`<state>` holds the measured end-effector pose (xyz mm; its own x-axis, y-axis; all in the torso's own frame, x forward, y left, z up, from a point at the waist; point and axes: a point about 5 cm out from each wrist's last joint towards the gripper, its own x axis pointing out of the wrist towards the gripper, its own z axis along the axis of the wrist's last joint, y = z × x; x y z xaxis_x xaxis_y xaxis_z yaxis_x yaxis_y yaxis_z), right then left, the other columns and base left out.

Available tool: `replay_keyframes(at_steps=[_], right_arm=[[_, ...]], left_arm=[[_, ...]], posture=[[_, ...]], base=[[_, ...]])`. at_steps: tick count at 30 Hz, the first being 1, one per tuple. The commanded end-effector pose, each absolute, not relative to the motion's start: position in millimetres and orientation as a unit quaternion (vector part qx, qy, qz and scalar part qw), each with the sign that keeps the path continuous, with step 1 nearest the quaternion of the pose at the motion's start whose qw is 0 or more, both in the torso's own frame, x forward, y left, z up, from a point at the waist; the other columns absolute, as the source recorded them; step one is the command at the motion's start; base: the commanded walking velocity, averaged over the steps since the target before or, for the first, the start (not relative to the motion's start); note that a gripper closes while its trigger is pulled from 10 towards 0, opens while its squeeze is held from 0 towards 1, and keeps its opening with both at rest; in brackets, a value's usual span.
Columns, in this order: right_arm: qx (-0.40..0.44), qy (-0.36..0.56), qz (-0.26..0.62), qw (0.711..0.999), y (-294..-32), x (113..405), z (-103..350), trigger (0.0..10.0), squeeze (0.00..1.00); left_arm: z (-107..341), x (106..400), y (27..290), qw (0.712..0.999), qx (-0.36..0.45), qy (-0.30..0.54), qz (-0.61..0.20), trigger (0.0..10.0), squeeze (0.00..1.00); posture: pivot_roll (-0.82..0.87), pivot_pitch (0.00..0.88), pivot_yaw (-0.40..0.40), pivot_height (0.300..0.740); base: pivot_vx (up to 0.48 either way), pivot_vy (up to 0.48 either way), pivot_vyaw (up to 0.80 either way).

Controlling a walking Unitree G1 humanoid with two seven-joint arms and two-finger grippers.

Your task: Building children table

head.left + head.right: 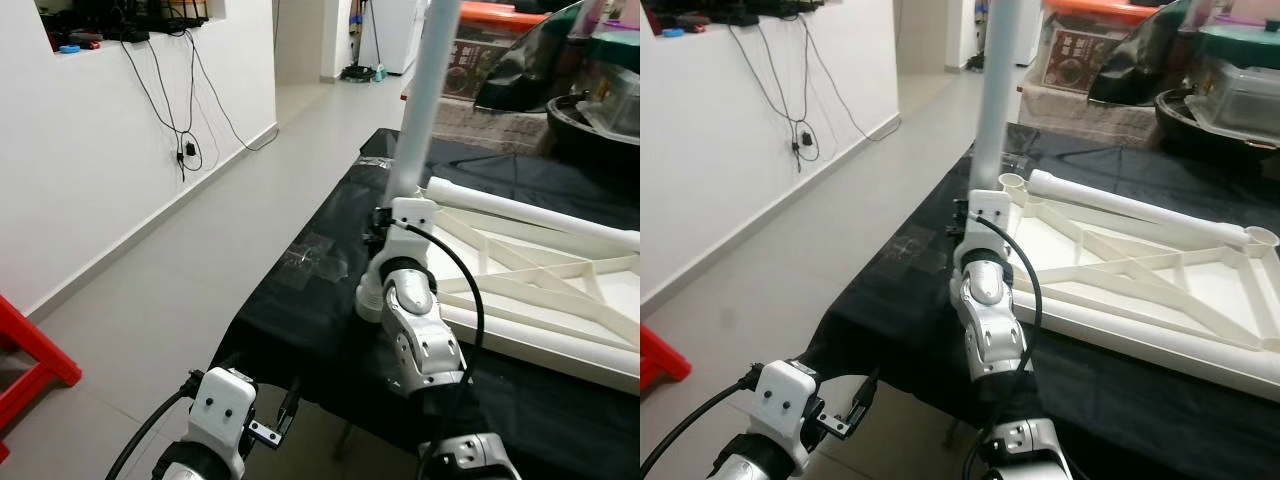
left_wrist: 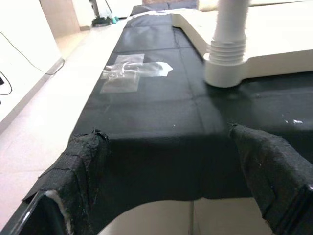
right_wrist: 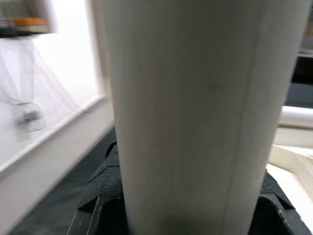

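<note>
Right claw clamped, left claw open, low

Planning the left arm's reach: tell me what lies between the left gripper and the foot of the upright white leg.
Bare black cloth and no more, by the left wrist view: it runs from the open left gripper to the white leg. The clear tape patch lies off to one side.

- A white wall runs along the left, with black cables hanging down it to a plug near the skirting.
- The floor is pale grey tile, leading to a doorway at the back.
- The bench is draped in black cloth, with a patch of clear tape stuck on it.
- A red stool stands at the lower left.
- Storage boxes are stacked at the far end.
</note>
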<state>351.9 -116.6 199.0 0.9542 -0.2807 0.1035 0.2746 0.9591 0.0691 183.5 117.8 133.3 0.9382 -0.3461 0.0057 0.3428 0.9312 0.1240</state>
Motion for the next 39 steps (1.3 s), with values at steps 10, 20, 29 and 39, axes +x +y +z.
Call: replay_keyframes(at_steps=[10,20,29,39], right_arm=[[0.114,0.042,-0.216,0.969,-85.8,331.5,170.1,10.0,0.0],[0.091,0.02,-0.158,0.983,-87.4,333.3,175.1,10.0,1.0],[0.074,-0.018,-0.108,0.991,-112.3,343.5,177.4,10.0,0.0],[0.109,-0.035,0.086,0.99,-117.1,355.6,178.4,10.0,0.0]], left_arm=[[127.3,184.9,118.9,0.981,0.071,-0.005,-0.181,10.0,0.0],[125.9,185.0,119.4,0.981,0.072,-0.003,-0.183,10.0,0.0],[124.8,184.9,119.5,0.98,0.072,-0.002,-0.184,10.0,0.0],[123.8,184.6,119.1,0.98,0.073,-0.002,-0.185,10.0,0.0]], posture=[[0.22,0.034,-0.047,0.74],[0.22,0.033,-0.041,0.74],[0.22,0.024,-0.04,0.74],[0.22,0.014,-0.038,0.74]], base=[[0.0,0.0,0.0],[0.0,0.0,0.0],[0.0,0.0,0.0],[0.0,0.0,0.0]])
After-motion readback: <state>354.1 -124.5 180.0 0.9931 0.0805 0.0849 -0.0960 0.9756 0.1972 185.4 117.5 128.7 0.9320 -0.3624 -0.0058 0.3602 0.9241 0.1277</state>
